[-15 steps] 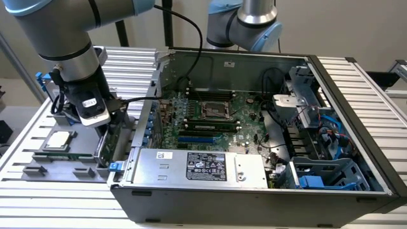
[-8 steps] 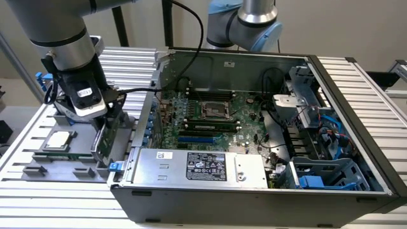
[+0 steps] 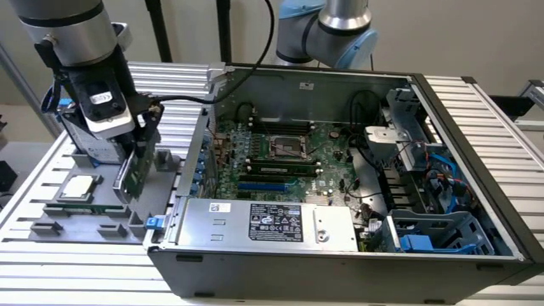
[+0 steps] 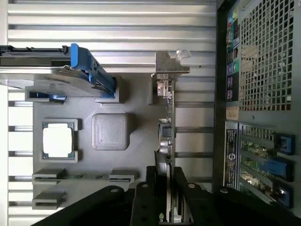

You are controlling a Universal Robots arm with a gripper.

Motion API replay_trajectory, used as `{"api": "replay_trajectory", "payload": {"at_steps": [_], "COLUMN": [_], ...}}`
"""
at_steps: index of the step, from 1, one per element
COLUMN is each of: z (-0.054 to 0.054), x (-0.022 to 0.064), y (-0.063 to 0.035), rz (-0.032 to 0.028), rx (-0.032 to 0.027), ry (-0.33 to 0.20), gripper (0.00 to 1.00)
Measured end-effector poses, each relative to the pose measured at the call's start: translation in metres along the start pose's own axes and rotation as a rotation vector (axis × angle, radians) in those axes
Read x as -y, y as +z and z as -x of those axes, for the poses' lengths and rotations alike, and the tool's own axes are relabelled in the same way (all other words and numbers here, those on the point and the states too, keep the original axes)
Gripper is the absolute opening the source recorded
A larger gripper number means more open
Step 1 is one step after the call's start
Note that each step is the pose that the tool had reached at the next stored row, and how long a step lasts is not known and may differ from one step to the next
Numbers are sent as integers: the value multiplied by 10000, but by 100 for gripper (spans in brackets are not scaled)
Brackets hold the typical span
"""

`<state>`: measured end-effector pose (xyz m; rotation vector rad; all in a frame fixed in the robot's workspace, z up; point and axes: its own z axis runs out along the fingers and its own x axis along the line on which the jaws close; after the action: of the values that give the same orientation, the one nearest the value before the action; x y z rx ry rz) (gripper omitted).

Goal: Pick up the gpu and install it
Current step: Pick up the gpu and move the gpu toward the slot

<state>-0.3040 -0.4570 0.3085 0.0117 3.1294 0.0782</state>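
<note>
The gpu (image 3: 132, 175) stands on edge above the grey parts tray (image 3: 51, 220), to the exterior view's left of the open computer case (image 3: 476, 210). It is a thin green board with a dark face. My gripper (image 3: 139, 145) comes down on its upper edge and is shut on it. In the wrist view the gpu (image 4: 167, 127) shows edge-on, its silver end bracket (image 4: 170, 68) at the far end, and my gripper (image 4: 165, 179) clamps the card from both sides. Whether the card's lower edge still touches the tray I cannot tell.
On the tray are a silver hard drive with blue rails (image 4: 70, 70) and a square CPU chip (image 4: 58, 141). Inside the case lie the green motherboard (image 3: 281, 153), a blue slot (image 3: 267, 187) and a silver power supply (image 3: 272, 223). The case's rear panel (image 4: 258, 94) stands close beside the card.
</note>
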Motion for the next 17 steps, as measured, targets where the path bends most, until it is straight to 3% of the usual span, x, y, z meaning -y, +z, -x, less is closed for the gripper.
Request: {"api": "replay_trajectory", "payload": {"at_steps": [17], "z": [55], "x": [-38], "y": [-773], "rz": [-1], "rx": [-4], "ry": [0], "gripper": [0]}}
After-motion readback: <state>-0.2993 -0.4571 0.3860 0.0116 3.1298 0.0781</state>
